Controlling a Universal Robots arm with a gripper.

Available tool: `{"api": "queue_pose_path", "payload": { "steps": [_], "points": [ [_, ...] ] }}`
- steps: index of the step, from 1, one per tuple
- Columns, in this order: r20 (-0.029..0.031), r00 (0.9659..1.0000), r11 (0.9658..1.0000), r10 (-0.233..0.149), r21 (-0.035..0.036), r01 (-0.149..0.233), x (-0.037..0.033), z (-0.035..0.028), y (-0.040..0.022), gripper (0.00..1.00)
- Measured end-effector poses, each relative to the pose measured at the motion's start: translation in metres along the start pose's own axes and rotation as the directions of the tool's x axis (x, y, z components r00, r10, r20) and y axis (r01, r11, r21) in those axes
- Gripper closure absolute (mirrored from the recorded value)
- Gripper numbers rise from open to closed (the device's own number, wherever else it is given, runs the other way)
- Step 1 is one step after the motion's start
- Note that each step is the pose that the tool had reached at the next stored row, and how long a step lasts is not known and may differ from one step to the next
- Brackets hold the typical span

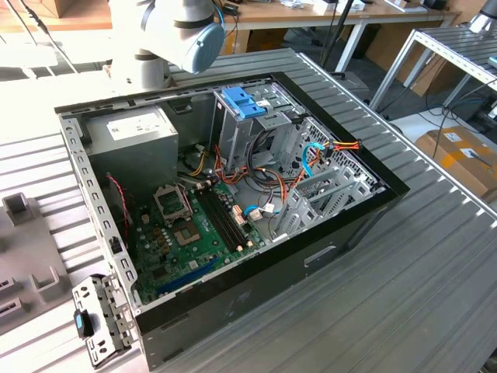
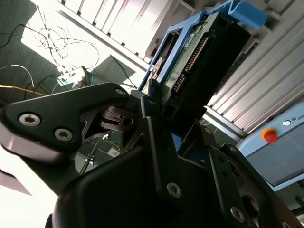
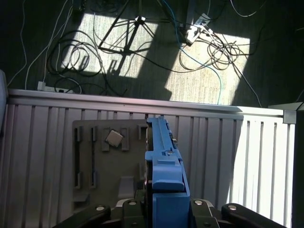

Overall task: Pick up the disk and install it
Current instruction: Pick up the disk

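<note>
No print legible to me.
1. White sticker on the grey metal power-supply box (image 1: 133, 124), exterior view: print too small.
2. Pale control panel (image 2: 285, 156) with a red round button (image 2: 270, 136), second wrist view: lettering cut off.
3. Dark, blue-railed disk (image 2: 204, 57) clamped in my pincer (image 2: 164, 114): no readable marking.

- The exterior view stands off the arm (image 1: 186, 31) and looks steeply down across the open computer case (image 1: 233, 303) on the slatted table (image 1: 435, 272), fairly near.
- The first wrist view looks down past the gripper (image 3: 164, 211) along the edge of the disk (image 3: 164, 161) to the table and the floor cables (image 3: 142, 47).
- The second wrist view sits very close behind the gripper (image 2: 171, 123), facing along the disk's connector side.
- Both wrist views share the disk, table and floor cables.
</note>
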State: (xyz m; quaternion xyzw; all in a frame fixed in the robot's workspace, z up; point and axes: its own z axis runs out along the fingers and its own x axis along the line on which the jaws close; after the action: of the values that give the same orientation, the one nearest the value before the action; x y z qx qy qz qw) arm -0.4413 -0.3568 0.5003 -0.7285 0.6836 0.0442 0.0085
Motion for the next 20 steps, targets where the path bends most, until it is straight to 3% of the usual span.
{"api": "queue_pose_path", "payload": {
  "steps": [20],
  "points": [
    [0.0,1.0,1.0,0.0,-0.0001,0.0,0.0048,-0.0005,-0.0017,0.63]
  ]
}}
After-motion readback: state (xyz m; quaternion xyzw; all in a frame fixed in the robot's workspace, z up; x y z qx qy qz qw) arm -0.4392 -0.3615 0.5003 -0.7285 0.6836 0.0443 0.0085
